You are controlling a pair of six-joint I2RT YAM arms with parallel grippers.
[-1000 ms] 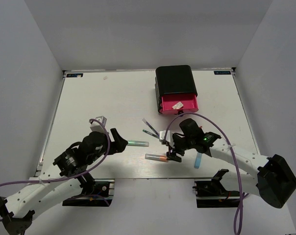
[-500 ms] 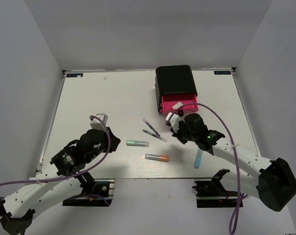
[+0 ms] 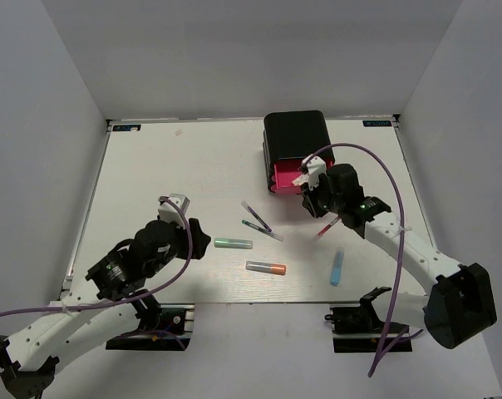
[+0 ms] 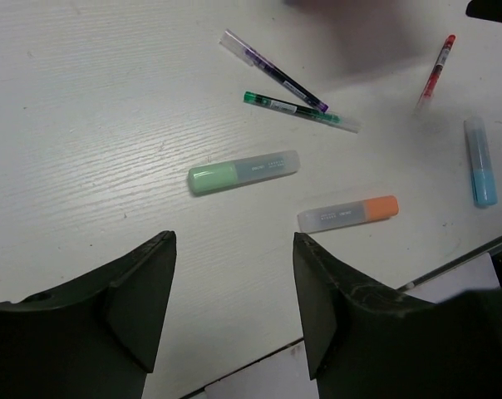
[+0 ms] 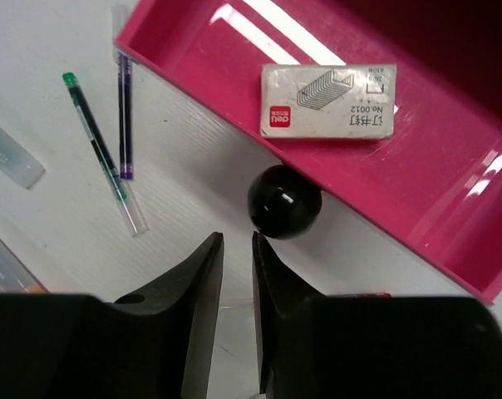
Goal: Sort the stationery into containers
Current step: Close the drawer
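Tabletop (image 3: 168, 166) runs wide left of the open pink drawer (image 5: 203, 60), where the left gripper (image 4: 232, 249) hangs, jaws spread and empty; green marker (image 4: 243, 171), grey marker with orange cap (image 4: 348, 213), purple pen (image 4: 276, 71) and green pen (image 4: 299, 111) lie between. A white staples box (image 5: 328, 100) sits in the drawer, the right gripper (image 5: 237, 249) over its black knob (image 5: 284, 201), jaws a slit apart, gripping nothing. Red pen (image 4: 435, 73), one end under that arm, and light blue marker (image 4: 481, 162) lie before its right end.

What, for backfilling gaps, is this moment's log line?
left fingers: open; right fingers: near drawer knob, empty; white box: in drawer; red pen: on table
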